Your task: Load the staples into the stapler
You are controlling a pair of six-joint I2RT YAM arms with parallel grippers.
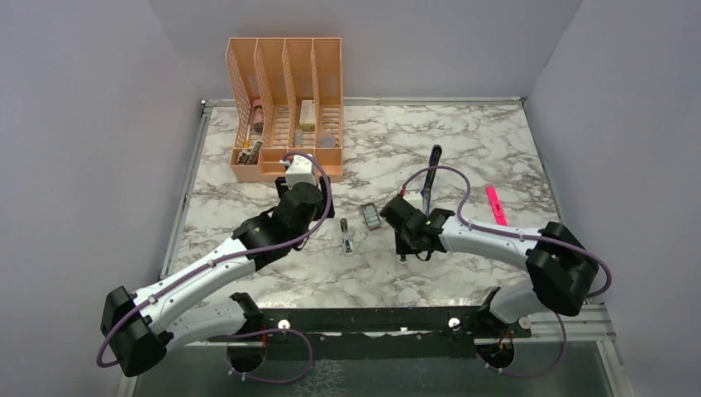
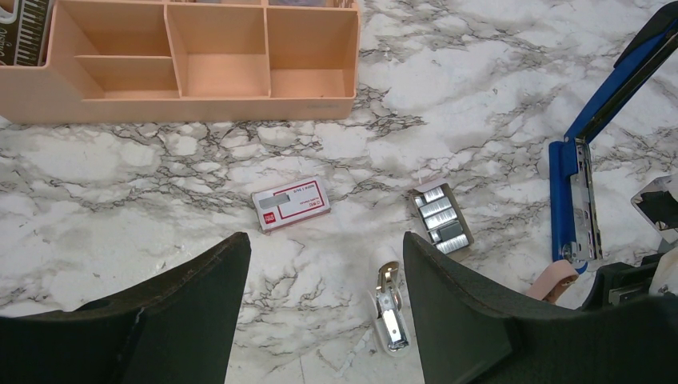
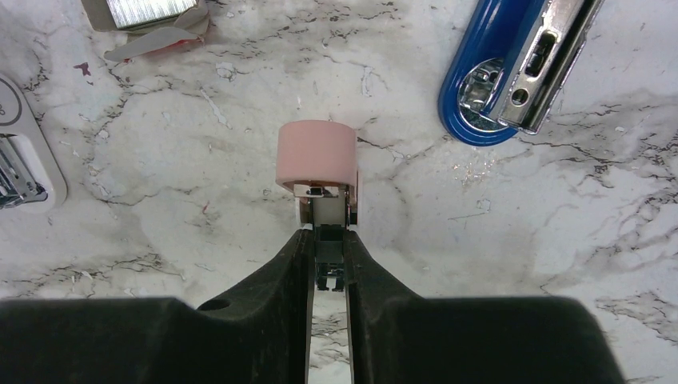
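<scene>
1. Grip at the near side: the right tool is clenched on a small pink-and-metal tool. It looks like a staple remover, though I cannot be sure. A pale pink rounded piece forms its far end.
2. Near that tool, to its left, a small white-and-chrome gadget lies flat on the desk, apart from everything else.
3. Just beyond the gadget rests the open tray, pulled out of its sleeve, with rows of staples showing in it.
4. The staples box, pale with a red border, lies to the left of the tray and apart from it. The left tool hangs over it, released and spread wide, gripping nothing.
5. The stapler lies on the right half of the desk, just beyond the right tool, hinged open. Its blue top arm is swung up and away and its metal channel is bared. Whether the channel already carries staples I cannot tell.
6. Farther right lies a pink highlighter; at the far left stands the peach organizer.
7. Judged from this, the preparation is done: box opened, stapler opened, but no strip picked up yet. What is left is to pick up a strip, carry it to the channel, seat it along the rail and fold the top arm shut.
</scene>
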